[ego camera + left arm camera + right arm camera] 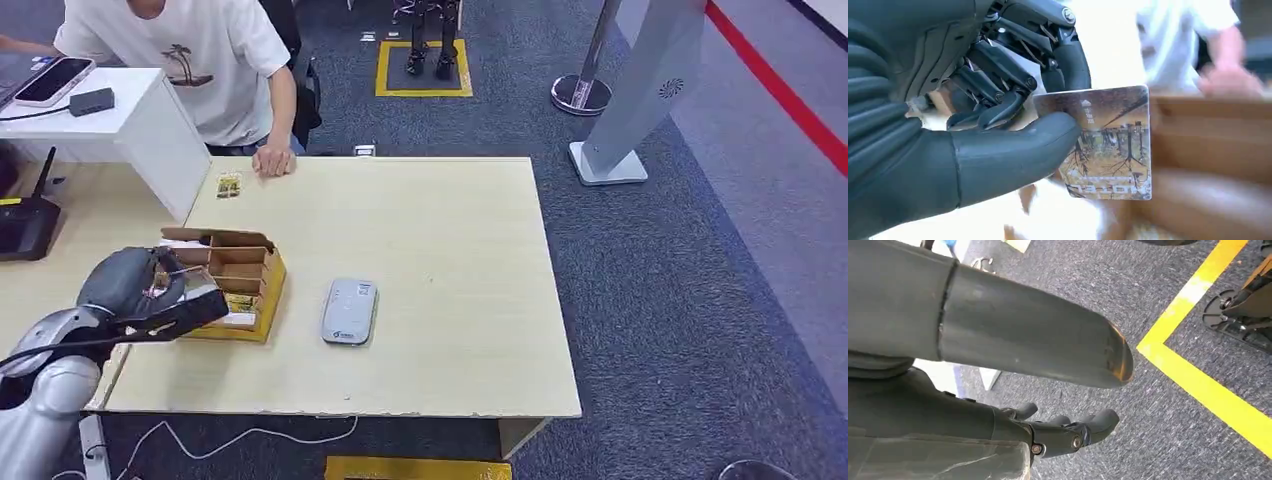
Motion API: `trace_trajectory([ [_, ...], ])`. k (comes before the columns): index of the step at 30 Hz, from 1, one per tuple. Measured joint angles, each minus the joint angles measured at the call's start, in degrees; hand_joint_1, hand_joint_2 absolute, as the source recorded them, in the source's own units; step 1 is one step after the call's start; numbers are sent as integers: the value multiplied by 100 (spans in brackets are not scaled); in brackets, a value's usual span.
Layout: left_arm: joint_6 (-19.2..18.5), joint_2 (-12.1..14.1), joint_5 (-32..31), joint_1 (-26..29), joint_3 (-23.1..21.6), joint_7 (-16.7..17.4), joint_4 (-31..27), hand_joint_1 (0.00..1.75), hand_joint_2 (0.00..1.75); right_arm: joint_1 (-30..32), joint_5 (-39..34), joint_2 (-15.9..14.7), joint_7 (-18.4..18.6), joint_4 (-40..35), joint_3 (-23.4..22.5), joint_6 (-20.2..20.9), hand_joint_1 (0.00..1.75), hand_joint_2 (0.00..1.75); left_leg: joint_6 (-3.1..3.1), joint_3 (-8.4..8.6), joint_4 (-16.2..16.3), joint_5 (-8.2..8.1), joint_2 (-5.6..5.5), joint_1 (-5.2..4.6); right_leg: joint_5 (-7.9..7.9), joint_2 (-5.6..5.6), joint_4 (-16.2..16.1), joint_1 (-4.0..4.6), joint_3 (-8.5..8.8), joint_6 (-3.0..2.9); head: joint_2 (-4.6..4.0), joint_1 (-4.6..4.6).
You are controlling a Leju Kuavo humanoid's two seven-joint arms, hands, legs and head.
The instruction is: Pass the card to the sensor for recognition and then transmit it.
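Observation:
My left hand (150,290) hovers over the open cardboard box (250,262) at the table's left front. In the left wrist view that hand (973,125) pinches a yellow-brown printed card (1113,145) between thumb and fingers, and the box shows blurred behind it. The sensor (350,312), a flat grey rounded device, lies on the table just right of the box, apart from my hand. My right hand (998,335) hangs over the carpet, thumb and fingers apart, holding nothing.
A second small card (229,185) lies near the table's far left edge, beside a person's hand (273,161). The person in a white shirt (200,60) leans at the far side. A white side desk (130,120) and a black router (25,225) stand on the left.

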Motion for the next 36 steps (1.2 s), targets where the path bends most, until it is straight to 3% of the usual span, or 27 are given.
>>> trace_trajectory([
  [9,6,55,-262,-138,444,29,-129,175,175,70,7,0,0,0,-55,0,0,0,-2,-1,0,1,-1,0,-1,0,1,0,0,0,0,-2],
  [36,74,-384,-947,319,1048,0,-133,175,175,113,35,0,59,17,-72,2,0,0,-2,-1,0,1,-2,-1,-1,-2,0,0,-3,0,0,-2],
])
